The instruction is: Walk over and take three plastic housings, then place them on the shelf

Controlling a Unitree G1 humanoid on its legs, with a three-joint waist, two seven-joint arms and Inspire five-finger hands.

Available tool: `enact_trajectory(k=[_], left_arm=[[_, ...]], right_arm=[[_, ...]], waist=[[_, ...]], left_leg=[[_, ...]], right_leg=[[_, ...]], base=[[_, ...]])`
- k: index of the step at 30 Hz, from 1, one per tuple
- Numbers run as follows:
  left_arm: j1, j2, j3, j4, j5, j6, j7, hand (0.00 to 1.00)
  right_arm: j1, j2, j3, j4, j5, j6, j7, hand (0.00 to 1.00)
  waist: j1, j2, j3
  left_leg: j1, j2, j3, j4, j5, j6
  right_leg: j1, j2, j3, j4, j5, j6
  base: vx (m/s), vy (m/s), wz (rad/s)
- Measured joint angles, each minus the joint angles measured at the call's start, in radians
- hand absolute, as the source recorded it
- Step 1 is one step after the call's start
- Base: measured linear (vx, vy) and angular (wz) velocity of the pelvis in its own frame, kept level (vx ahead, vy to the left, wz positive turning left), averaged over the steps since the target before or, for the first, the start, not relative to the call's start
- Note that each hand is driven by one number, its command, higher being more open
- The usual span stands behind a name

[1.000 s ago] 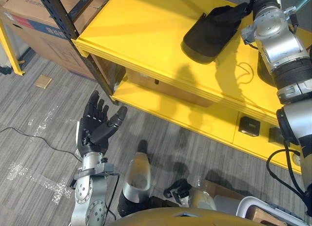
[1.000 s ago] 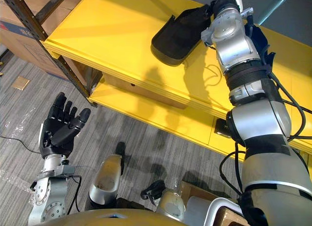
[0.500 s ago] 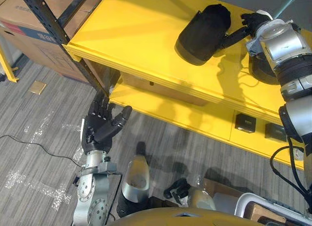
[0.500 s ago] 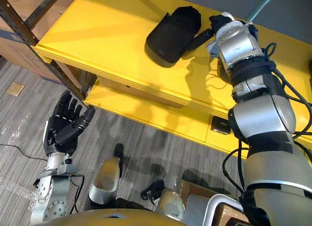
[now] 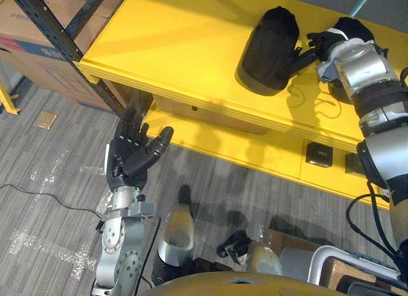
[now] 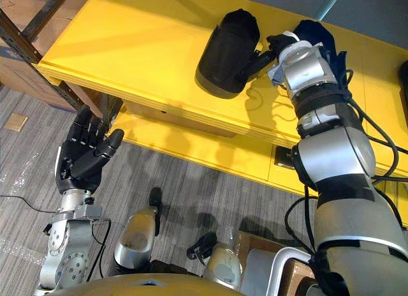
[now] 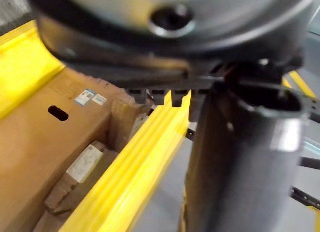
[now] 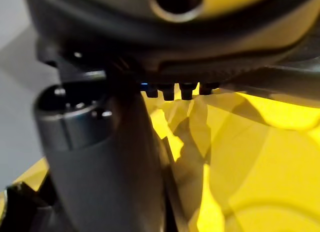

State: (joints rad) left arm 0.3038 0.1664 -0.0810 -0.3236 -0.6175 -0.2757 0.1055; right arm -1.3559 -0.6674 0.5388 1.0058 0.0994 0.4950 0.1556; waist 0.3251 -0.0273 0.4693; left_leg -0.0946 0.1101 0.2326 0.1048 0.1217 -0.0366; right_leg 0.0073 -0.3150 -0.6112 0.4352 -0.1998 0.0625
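On the shelf (image 5: 178,34), black housing (image 5: 271,44), right hand (image 5: 320,42), fingers straight, touching it — left hand (image 5: 131,159) spread below.

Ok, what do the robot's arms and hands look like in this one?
Both arms are silver-grey metal in rounded, jointed segments. The right arm has black bands and a ribbed black collar near the wrist. The left arm shows small round holes along its forearm. The left hand is dark, with segmented fingers. The right hand is dark too, with a white piece on the side away from the thumb.
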Motion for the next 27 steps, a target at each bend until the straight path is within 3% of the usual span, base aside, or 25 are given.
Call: enact_trajectory(k=[3,12,22,27], left_arm=[[0.003,0.0,-0.001,0.0,0.0,0.0,0.001,1.0],[0.006,0.0,-0.001,0.0,0.0,0.0,0.0,1.0],[0.04,-0.001,0.0,0.003,0.0,-0.004,-0.004,1.0],[0.05,0.0,0.001,0.012,0.0,-0.009,-0.005,1.0]], right_arm=[[0.007,0.0,0.003,0.0,-0.008,-0.039,-0.006,1.0],[0.008,-0.001,0.047,-0.034,-0.006,-0.082,-0.02,1.0],[0.009,0.0,0.106,-0.189,-0.137,-0.247,-0.034,1.0],[0.009,-0.007,0.132,-0.197,-0.173,-0.272,-0.04,1.0]], waist=[[-0.003,0.0,0.0],[-0.011,0.0,0.0],[-0.023,0.0,0.0],[-0.019,0.0,0.0]], left_leg=[[-0.001,-0.002,-0.001,-0.012,0.009,0.0],[-0.004,-0.001,-0.009,-0.016,0.015,0.0],[-0.038,0.01,-0.025,0.034,-0.004,-0.003],[-0.058,0.012,-0.043,0.065,-0.019,-0.002]], right_leg=[[-0.006,0.0,-0.002,0.004,0.0,0.0],[-0.006,0.003,-0.015,0.007,-0.002,-0.003],[-0.007,0.012,-0.021,0.004,0.001,0.002],[0.002,0.014,-0.039,0.002,0.001,0.002]], base=[[0.0,0.0,0.0],[0.0,0.0,0.01],[0.01,-0.001,0.02],[-0.01,0.014,0.09]])
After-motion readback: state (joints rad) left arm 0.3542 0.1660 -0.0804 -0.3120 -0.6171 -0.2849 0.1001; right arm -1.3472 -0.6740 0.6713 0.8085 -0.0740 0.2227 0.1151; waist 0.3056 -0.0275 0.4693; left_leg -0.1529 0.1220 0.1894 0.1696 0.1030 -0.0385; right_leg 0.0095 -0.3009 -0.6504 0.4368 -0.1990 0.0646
